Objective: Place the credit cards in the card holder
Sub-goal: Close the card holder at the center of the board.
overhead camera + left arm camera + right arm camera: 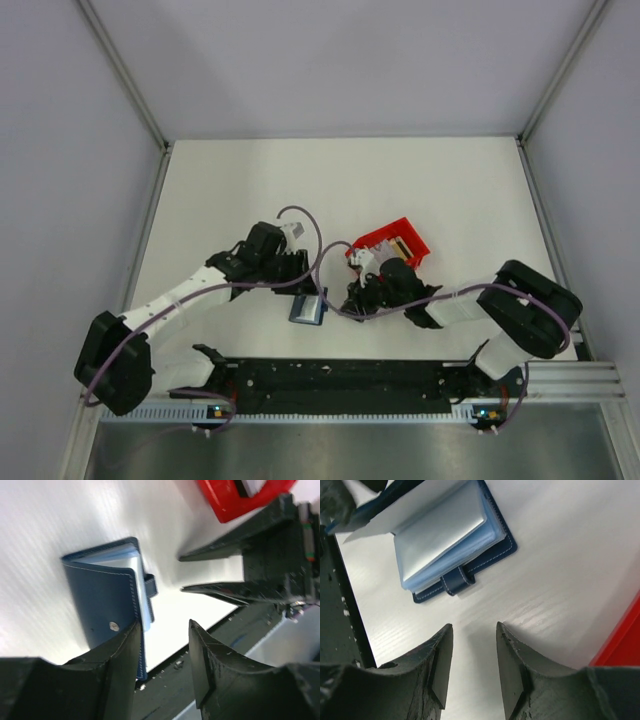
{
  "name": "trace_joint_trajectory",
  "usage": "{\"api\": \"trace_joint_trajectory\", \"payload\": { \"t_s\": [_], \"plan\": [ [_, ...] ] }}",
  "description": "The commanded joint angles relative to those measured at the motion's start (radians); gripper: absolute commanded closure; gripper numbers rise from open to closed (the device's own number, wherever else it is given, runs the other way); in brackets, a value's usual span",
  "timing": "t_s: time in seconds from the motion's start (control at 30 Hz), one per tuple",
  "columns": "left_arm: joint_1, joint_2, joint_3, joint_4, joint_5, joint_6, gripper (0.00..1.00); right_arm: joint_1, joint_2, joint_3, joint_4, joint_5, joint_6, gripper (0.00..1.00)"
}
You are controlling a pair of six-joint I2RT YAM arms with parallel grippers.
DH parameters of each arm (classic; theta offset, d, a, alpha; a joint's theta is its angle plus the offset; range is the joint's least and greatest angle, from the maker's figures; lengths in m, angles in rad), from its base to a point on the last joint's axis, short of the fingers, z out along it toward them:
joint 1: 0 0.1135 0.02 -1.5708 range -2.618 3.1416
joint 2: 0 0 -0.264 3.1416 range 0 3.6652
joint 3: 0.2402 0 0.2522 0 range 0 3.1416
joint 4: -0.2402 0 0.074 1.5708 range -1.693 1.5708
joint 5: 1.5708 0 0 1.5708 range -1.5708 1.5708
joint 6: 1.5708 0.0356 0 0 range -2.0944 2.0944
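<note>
Card holder (450,535): half open, pockets bared for loading.
Left gripper (164,630): spread, empty, at holder's cover, perhaps for propping.
Right gripper (474,630): spread, empty, near holder.
Credit cards (402,244): beyond holder, in red bin (383,238).

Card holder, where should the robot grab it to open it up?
On the card holder, probably the navy front cover, pinched at its stitched free edge beside the strap tab. That flap stands lifted off the clear pockets, leaving a gap for a finger, while the back lies flat on the table. Come in from the tab side, not the spine.
</note>
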Motion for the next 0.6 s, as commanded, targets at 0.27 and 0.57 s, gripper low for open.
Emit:
{"api": "trace_joint_trajectory", "payload": {
  "t_s": [0.27, 0.57],
  "plan": [
    [-0.002, -0.016, -0.164, 0.204, -0.113, -0.081, 0.87, 0.022, 0.245, -0.207, 1.042, -0.118, -0.357, 0.55],
    [-0.002, 0.01, -0.205, 0.218, -0.134, -0.071, 0.94, 0.085, 0.314, -0.153, 1.039, -0.077, -0.488, 0.54]
  ]
}}
